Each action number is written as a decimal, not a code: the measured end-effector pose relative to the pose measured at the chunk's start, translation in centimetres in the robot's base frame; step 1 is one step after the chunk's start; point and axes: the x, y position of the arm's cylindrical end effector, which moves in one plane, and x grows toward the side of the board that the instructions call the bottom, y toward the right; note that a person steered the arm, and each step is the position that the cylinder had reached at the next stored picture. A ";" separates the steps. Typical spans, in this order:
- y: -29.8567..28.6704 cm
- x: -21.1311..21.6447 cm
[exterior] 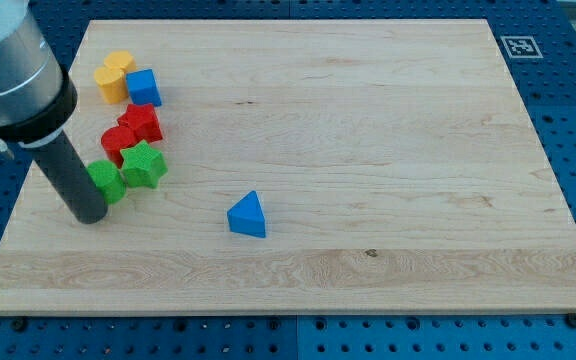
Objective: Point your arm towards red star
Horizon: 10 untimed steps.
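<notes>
The red star (143,122) lies near the board's left edge, in a cluster of blocks. A second red block (116,142) touches its lower left. A green star (144,165) sits just below them, and a green block (106,181) lies to its left. My tip (90,213) rests on the board at the lower left, touching the green block's left side, well below and to the left of the red star. The thick dark rod and grey arm rise to the view's top left corner.
A yellow block (115,76) and a blue cube (144,87) sit above the red star. A blue triangle (248,215) lies alone near the board's middle. The wooden board (388,150) lies on a blue pegboard, with a marker tag (519,46) at the top right.
</notes>
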 end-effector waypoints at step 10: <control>10.7 -11.8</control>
